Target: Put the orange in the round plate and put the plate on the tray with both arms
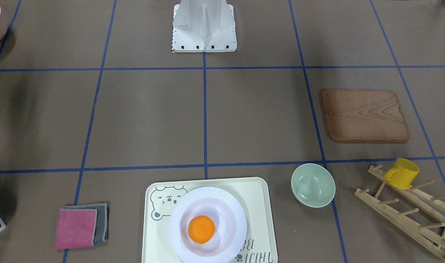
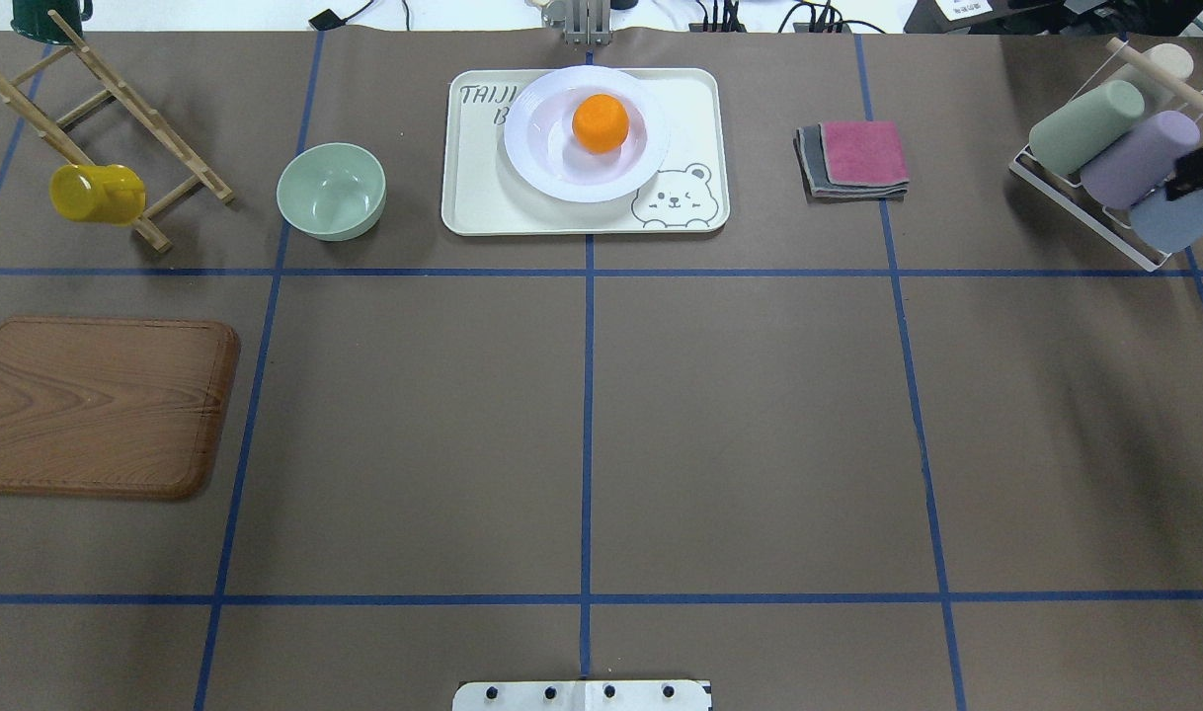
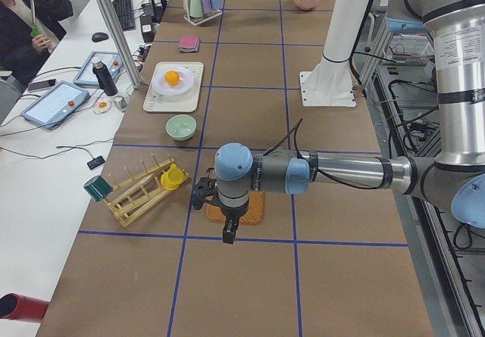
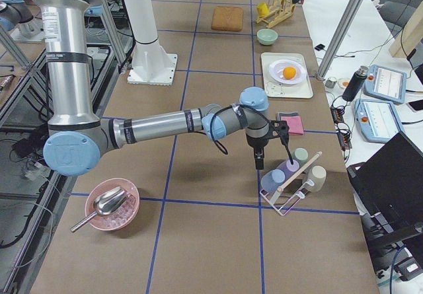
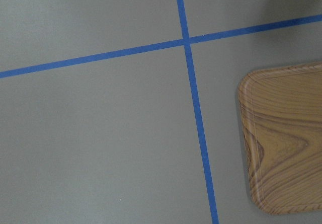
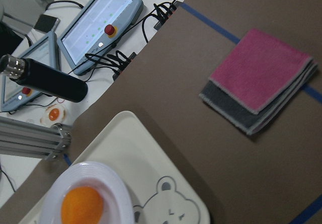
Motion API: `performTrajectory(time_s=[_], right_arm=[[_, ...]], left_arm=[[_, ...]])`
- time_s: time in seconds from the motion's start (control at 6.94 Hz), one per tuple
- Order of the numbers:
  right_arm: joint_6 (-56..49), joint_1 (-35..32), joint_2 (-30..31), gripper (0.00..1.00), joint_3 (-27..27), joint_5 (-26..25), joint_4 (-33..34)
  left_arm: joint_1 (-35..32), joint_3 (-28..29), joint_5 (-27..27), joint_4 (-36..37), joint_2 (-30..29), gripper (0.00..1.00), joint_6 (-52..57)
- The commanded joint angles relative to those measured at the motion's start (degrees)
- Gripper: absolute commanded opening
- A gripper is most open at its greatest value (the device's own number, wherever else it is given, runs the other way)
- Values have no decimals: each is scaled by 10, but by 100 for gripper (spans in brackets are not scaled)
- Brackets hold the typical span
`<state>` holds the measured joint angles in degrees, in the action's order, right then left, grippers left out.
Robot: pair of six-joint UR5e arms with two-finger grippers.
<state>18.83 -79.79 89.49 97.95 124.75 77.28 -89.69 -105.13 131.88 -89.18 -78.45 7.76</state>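
Note:
The orange (image 2: 601, 122) lies in the middle of the white round plate (image 2: 537, 158), and the plate rests on the cream bear tray (image 2: 483, 197) at the table's far edge. The front-facing view shows the same: orange (image 1: 201, 229), plate (image 1: 178, 219), tray (image 1: 255, 204). The right wrist view catches the orange (image 6: 82, 209) and a tray corner (image 6: 146, 168). My left gripper (image 3: 229, 235) hangs above the wooden board, far from the tray. My right gripper (image 4: 258, 160) hangs near the cup rack. Both are open.
A brown wooden board (image 2: 98, 405) lies at the left. A pale green bowl (image 2: 331, 190) stands beside the tray, a yellow mug (image 2: 96, 193) on a wooden rack. Folded cloths (image 2: 853, 158) and a rack of cups (image 2: 1115, 158) are at the right. A person (image 3: 23, 19) sits off-table.

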Motion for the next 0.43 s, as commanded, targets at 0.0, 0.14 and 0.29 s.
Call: performTrajectory(time_s=[0.0, 0.14, 0.29], right_arm=[[-259, -83, 48, 100, -1, 5, 93], [-301, -110, 47, 100, 9, 19, 153], [-303, -111, 59, 100, 16, 48, 168]], left_arm=[[2, -2, 0, 5, 5, 99, -3], [2, -3, 0, 4, 8, 99, -3], [2, -3, -1, 4, 8, 99, -3]])
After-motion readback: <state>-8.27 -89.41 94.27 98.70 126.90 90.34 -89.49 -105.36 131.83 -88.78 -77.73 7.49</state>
